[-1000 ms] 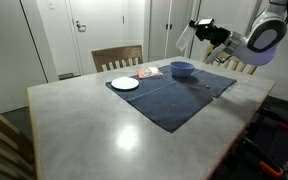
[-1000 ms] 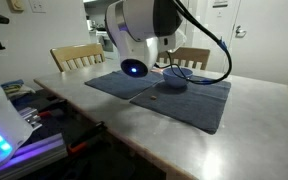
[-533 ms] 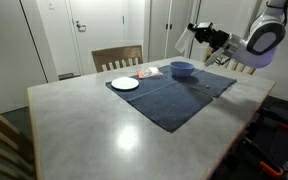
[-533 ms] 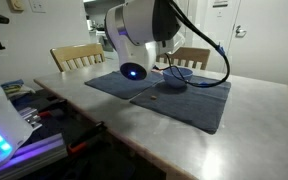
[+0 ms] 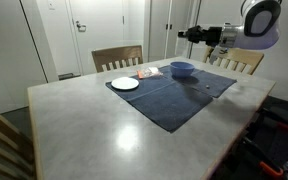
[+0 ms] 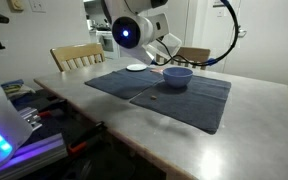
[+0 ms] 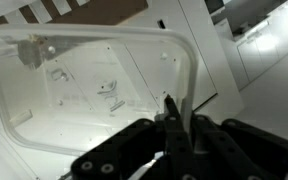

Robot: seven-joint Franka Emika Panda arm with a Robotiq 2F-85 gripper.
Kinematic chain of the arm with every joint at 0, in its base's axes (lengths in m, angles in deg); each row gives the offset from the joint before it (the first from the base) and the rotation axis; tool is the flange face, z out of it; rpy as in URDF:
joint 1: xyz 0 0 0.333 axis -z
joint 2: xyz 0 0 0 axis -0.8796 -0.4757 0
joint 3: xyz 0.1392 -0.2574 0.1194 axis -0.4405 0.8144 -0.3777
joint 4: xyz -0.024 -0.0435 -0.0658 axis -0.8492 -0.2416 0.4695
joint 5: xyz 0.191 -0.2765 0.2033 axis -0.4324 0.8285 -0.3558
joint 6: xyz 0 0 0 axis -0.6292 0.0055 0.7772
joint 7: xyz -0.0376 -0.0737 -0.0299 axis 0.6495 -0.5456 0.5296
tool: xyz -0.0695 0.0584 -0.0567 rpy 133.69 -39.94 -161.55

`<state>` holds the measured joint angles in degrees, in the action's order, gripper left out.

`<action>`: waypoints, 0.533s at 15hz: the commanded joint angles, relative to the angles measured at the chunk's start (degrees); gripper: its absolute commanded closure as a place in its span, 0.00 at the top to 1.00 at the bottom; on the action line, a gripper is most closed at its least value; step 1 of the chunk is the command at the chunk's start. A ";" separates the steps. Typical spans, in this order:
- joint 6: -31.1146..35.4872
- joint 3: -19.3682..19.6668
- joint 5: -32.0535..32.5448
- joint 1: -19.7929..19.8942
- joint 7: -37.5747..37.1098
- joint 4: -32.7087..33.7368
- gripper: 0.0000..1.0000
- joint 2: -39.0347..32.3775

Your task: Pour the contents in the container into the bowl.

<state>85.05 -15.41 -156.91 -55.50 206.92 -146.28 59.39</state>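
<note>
Fig.: my hand (image 7: 170,108) pinches rim of shallow clear rectangular plastic tub (image 7: 89,90), up in air; glossy round blue bowl (image 5: 182,69) sits below hand, on dark cloth mat (image 5: 169,100) atop desk (image 5: 84,125).

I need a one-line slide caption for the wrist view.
Wrist view: the gripper clamps the rim of the clear plastic container, with white doors behind it.

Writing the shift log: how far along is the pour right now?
Done: the container is off the table, clamped at its rim by the gripper. In hand: it is held high in the air near the bowl, and in the wrist view it looks nearly empty. Left: the bowl's inside is not visible, so the pour is unconfirmed; if nothing landed, tip over the bowl.
</note>
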 commanded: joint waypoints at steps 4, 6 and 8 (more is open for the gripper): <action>29.53 -7.07 -1.01 -4.05 4.19 1.51 0.02 8.61; 38.71 -9.96 -1.40 -5.26 4.64 2.76 0.02 9.95; 47.97 -13.10 -1.93 -6.63 4.90 4.35 0.02 10.69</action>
<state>121.91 -24.83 -157.35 -60.59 209.61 -144.05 68.82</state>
